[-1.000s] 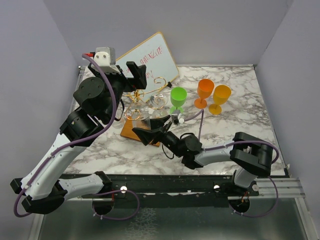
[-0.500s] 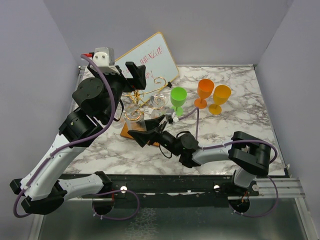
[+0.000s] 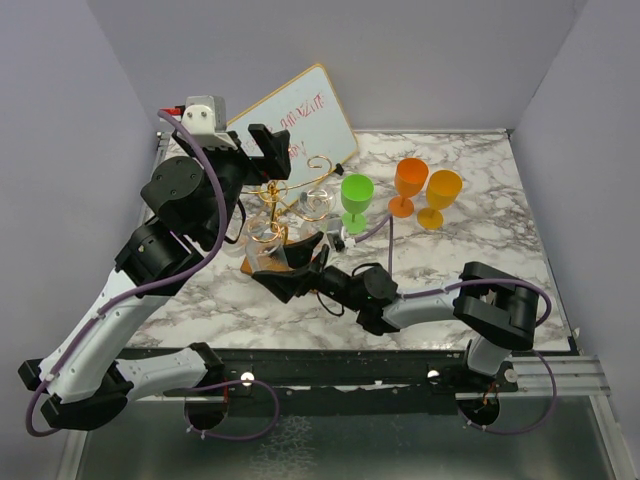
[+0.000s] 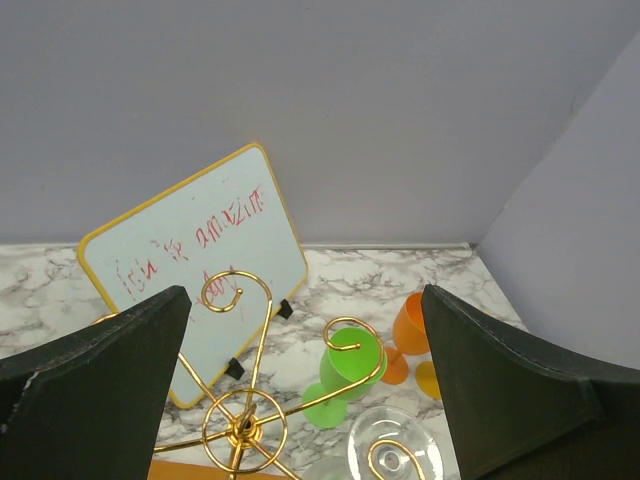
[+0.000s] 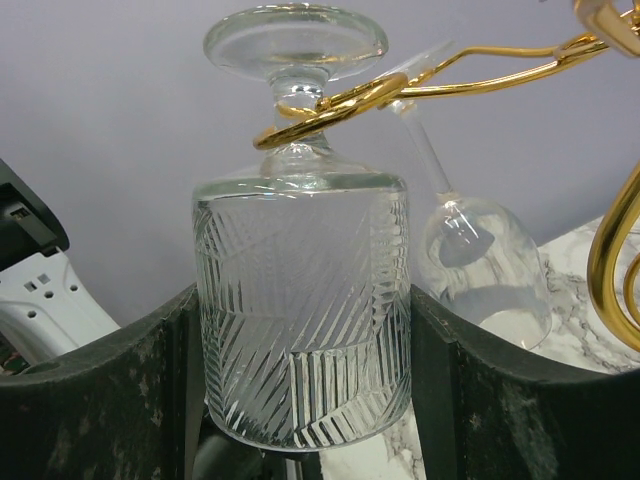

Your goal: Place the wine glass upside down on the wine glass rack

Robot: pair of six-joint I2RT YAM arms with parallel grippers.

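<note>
My right gripper is shut on a clear cut-pattern wine glass and holds it upside down at the near left arm of the gold wire wine glass rack. In the right wrist view the glass fills the gap between both fingers, and its stem sits inside a gold curl of the rack, foot on top. A second clear glass hangs beside it. My left gripper is open and empty above the rack, whose hub shows below it.
A tilted whiteboard stands behind the rack. A green glass, an orange glass and a yellow-orange glass stand upright to the right of the rack. The rack's brown wooden base lies under my right gripper.
My right gripper has moved left with the wine glass, bringing its stem into the rack's curl. The left arm has barely shifted.
</note>
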